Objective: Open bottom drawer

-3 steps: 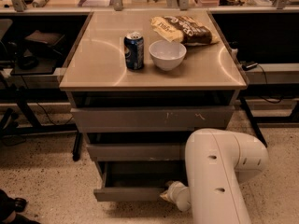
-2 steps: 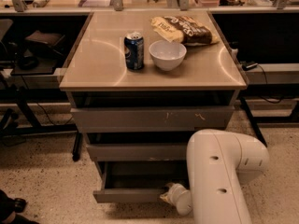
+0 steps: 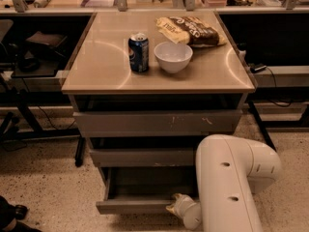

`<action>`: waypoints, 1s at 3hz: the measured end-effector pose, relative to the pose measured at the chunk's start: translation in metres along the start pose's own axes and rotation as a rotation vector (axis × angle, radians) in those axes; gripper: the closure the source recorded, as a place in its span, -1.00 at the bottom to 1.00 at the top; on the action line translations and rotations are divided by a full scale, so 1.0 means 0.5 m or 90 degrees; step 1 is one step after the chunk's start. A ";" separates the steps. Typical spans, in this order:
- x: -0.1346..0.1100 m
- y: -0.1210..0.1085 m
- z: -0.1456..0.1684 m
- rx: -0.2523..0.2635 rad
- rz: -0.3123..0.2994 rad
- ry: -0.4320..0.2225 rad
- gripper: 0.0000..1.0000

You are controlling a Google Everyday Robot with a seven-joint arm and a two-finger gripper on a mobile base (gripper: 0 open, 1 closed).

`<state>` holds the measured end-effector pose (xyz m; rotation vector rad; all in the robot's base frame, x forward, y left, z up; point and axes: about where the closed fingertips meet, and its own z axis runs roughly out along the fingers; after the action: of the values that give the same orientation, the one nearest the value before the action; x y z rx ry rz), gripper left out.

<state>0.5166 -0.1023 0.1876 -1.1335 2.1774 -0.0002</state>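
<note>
Down low, our white arm [image 3: 231, 187] bends leftward, its end effector [image 3: 179, 207] at the front panel of the bottom drawer [image 3: 130, 206], which stands partly pulled out; open or closed, we cannot tell. We cannot read the blue can [image 3: 139, 52] or snack bag [image 3: 190, 30] on the tabletop [image 3: 106, 66].

Tan cabinet top [image 3: 106, 66] carries three items: a blue soda can [image 3: 139, 52] upright near the centre, a white bowl [image 3: 173, 56] just right of it and not touching, and a chip bag [image 3: 190, 31] lying flat right behind the bowl toward the back right corner. The cabinet stands on a speckled floor [image 3: 48, 187]. The gripper [image 3: 175, 207] is low, at the front edge of the pulled-out bottom drawer [image 3: 130, 206].
</note>
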 end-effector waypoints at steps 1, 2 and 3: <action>0.009 0.017 -0.016 0.000 -0.008 -0.018 1.00; 0.024 0.053 -0.055 -0.001 -0.019 -0.061 1.00; 0.024 0.053 -0.055 -0.001 -0.019 -0.061 1.00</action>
<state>0.4773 -0.1026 0.1941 -1.1439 2.0771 0.0422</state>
